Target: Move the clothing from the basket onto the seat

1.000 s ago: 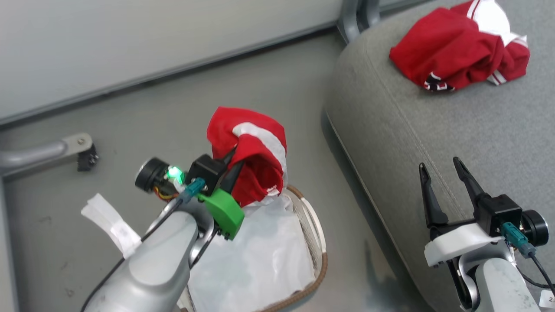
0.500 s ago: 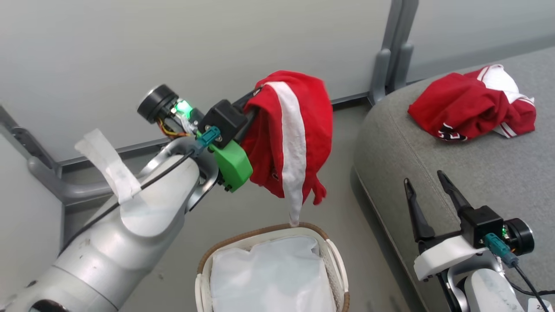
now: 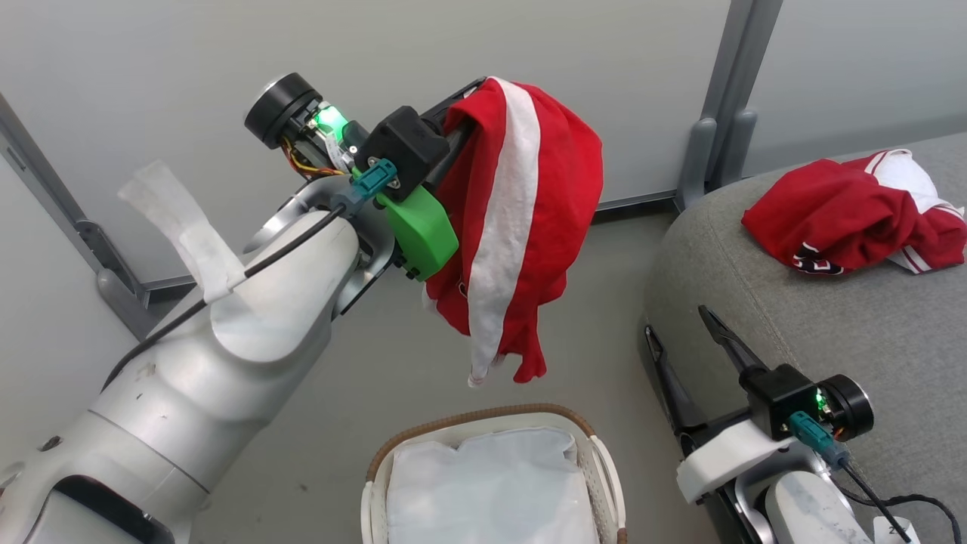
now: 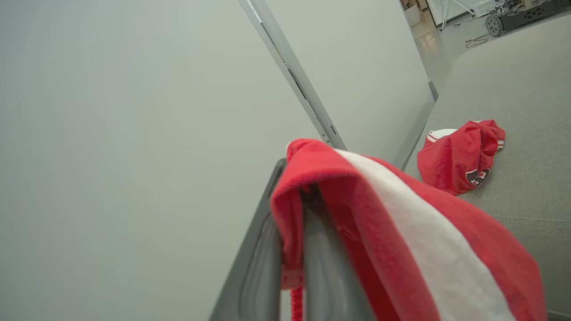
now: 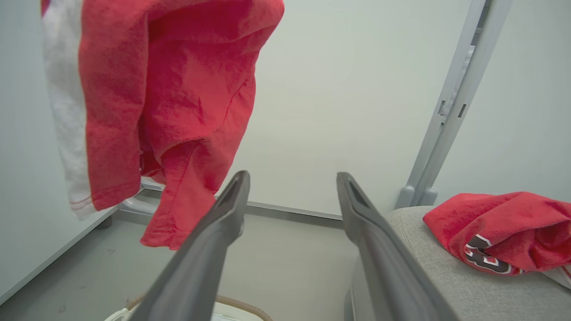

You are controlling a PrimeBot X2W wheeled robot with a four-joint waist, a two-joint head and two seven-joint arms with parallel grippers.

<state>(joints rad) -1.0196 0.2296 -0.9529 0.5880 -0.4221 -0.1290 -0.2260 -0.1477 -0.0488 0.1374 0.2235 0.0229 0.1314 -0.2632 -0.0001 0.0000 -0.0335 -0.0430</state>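
My left gripper (image 3: 467, 106) is shut on a red jersey (image 3: 521, 227) with a broad white stripe. The jersey hangs free in the air above the basket (image 3: 483, 417), draped over the fingers (image 4: 267, 240). The oval white basket with its brown rim holds the white liner cloth (image 3: 491, 491). A second red jersey (image 3: 846, 219) lies crumpled on the grey seat (image 3: 831, 340) at the right. My right gripper (image 3: 678, 323) stands open and empty at the seat's near edge. From the right wrist the hanging jersey (image 5: 169, 89) is at upper left.
A pale wall panel with a grey metal post (image 3: 718, 113) stands behind the seat's corner. Grey floor (image 3: 363, 393) lies between wall, basket and seat. A strip of white tape (image 3: 181, 227) sticks out from my left forearm.
My left arm has lifted the jersey up out of the basket until it hangs clear of the rim. The head camera has tilted upward. The right gripper has stayed open.
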